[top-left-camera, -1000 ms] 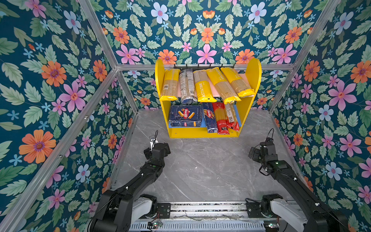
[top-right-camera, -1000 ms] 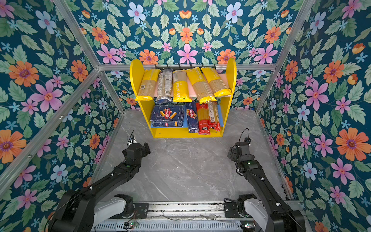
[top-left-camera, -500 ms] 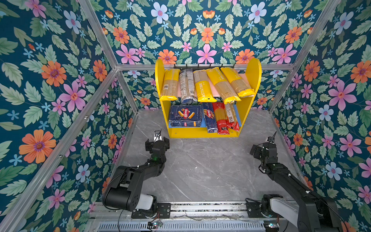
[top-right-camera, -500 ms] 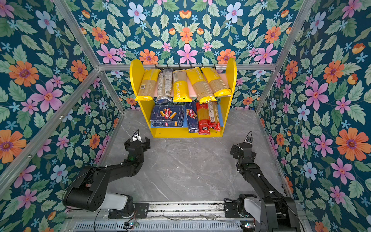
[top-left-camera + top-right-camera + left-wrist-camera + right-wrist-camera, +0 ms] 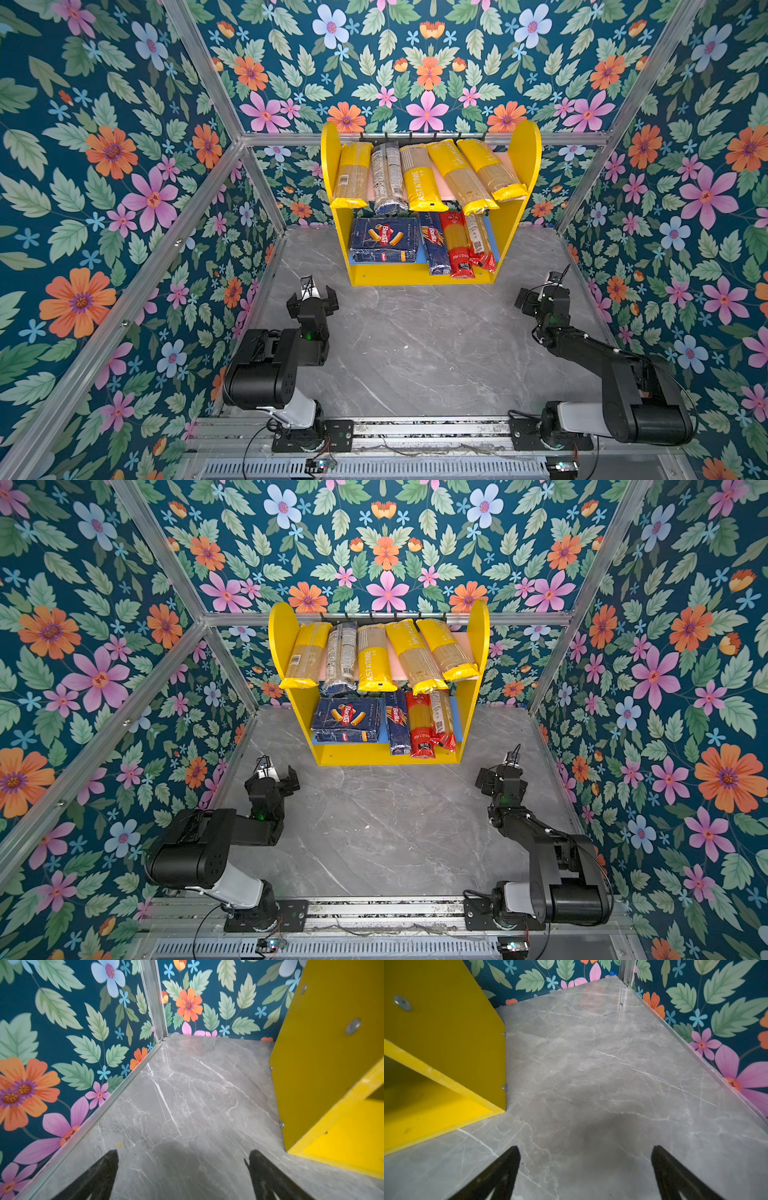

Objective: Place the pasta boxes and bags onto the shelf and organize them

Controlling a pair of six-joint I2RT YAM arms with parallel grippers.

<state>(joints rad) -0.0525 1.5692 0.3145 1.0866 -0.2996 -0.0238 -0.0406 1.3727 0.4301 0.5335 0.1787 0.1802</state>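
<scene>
The shelf (image 5: 521, 174) holds everything, boxes (image 5: 384, 241) on its lower board (image 5: 490, 241), bags (image 5: 419, 178) overhanging its upper one, so I'd say the left gripper (image 5: 184, 1153) and right gripper (image 5: 585, 1151), both spread wide and empty before it, should park without brushing those ends.

Four yellow spaghetti bags (image 5: 351, 174), one navy bag (image 5: 388, 178), two red-and-clear bags (image 5: 456, 241), two blue Barilla boxes (image 5: 384, 239), one two-tier shelf (image 5: 528, 149), two robot arms (image 5: 266, 370)

I'm standing at a robot lab's test cell: floral walls (image 5: 104, 166) on an aluminium frame (image 5: 202, 66) box in a marble-look tabletop (image 5: 415, 353). A shelf (image 5: 525, 166) stands at the back, and a left arm (image 5: 266, 365) and right arm (image 5: 615, 361) are bolted to a rail (image 5: 436, 430).
</scene>
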